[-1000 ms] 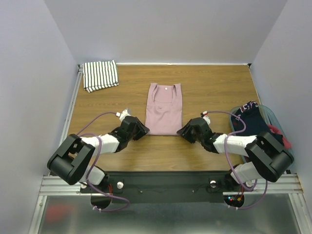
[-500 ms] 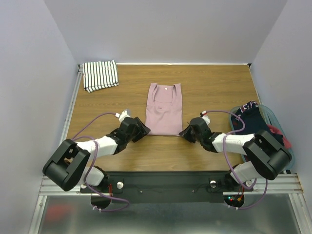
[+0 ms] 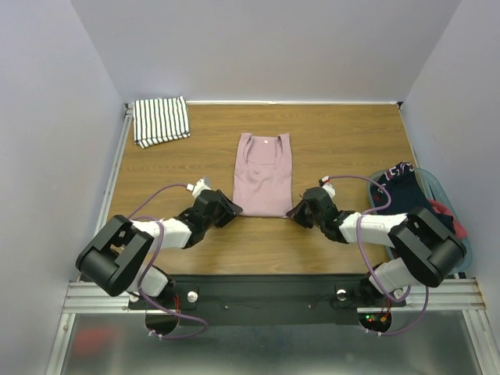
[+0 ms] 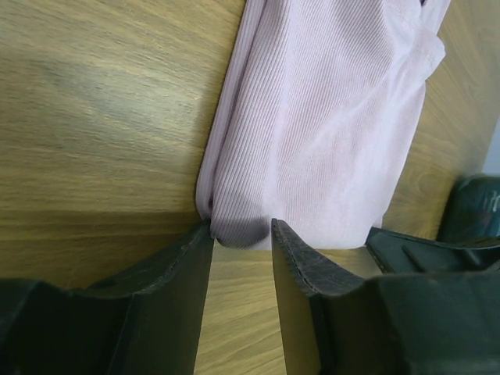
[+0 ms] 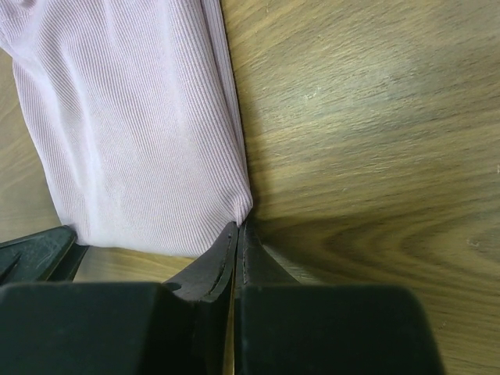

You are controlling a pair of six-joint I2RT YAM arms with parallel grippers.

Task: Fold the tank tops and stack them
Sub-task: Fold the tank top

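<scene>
The dusty pink tank top (image 3: pixel 264 176) lies spread out flat in the middle of the table, hem toward me. The folded striped tank top (image 3: pixel 162 120) sits at the far left corner. My left gripper (image 3: pixel 232 208) is open at the hem's left corner. In the left wrist view the gripper (image 4: pixel 241 226) has its tips on either side of that corner of the pink top (image 4: pixel 328 117). My right gripper (image 3: pixel 292 212) is at the hem's right corner. In the right wrist view the gripper (image 5: pixel 238 226) is shut, pinching the tip of the pink top's corner (image 5: pixel 133 133).
A teal basket (image 3: pixel 457 205) at the right edge holds a dark navy garment (image 3: pixel 402 187) and a red one (image 3: pixel 447 215). Bare wooden table (image 3: pixel 344 141) surrounds the pink top. Grey walls stand on three sides.
Both grippers have stayed at the pink top's hem corners. The garments have not moved.
</scene>
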